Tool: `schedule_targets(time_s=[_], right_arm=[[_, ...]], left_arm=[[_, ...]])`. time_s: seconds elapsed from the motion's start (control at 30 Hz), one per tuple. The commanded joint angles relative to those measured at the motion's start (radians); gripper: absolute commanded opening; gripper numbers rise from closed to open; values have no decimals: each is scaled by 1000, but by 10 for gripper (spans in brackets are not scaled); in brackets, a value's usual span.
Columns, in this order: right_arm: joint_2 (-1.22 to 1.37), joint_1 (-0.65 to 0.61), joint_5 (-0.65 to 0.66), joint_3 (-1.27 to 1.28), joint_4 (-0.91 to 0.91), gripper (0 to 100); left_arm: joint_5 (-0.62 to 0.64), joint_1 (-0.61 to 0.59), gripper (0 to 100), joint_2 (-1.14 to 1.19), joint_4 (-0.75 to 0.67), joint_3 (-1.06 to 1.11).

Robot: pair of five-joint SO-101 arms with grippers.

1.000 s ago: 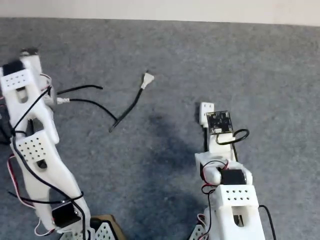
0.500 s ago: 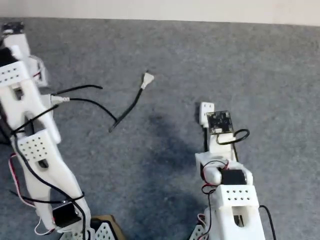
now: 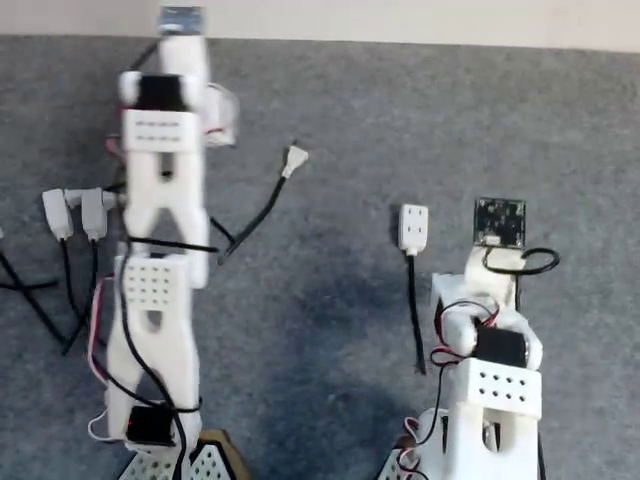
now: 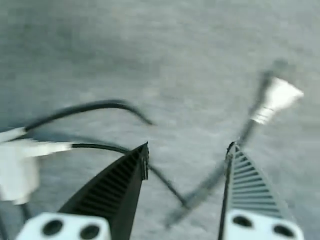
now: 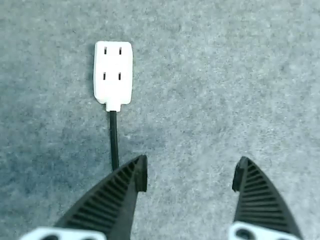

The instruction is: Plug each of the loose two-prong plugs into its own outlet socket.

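Observation:
A white outlet block (image 3: 413, 227) lies on the grey carpet with its black cord trailing toward the arms. In the right wrist view the outlet (image 5: 113, 75) lies face up, slots showing, ahead of and to one side of my open, empty right gripper (image 5: 190, 172). A small white two-prong plug (image 3: 295, 158) on a black cable lies farther back. My left gripper (image 4: 187, 150) hovers open and empty over that cable, short of the plug (image 4: 276, 97). Two more white connectors (image 3: 57, 212) (image 3: 95, 212) with black cords lie at the left.
Black cables (image 3: 255, 215) curve across the carpet between the left arm (image 3: 160, 200) and the plug. More cords (image 3: 40, 295) run along the left edge. The carpet's far edge meets a pale strip (image 3: 400, 18) at the back.
The left arm swung from the far left toward the middle, uncovering two white connectors. The right arm shifted right, uncovering the outlet block.

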Motion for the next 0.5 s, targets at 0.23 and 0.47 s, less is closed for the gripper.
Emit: schedule_targets(time_s=[0.23, 0.47], right_arm=[[124, 42, 15, -53, -90, 271], [565, -91, -25, -386, -128, 271]], left_arm=[[49, 237, 249, -18, 3, 71], [180, 33, 249, -19, 6, 77]])
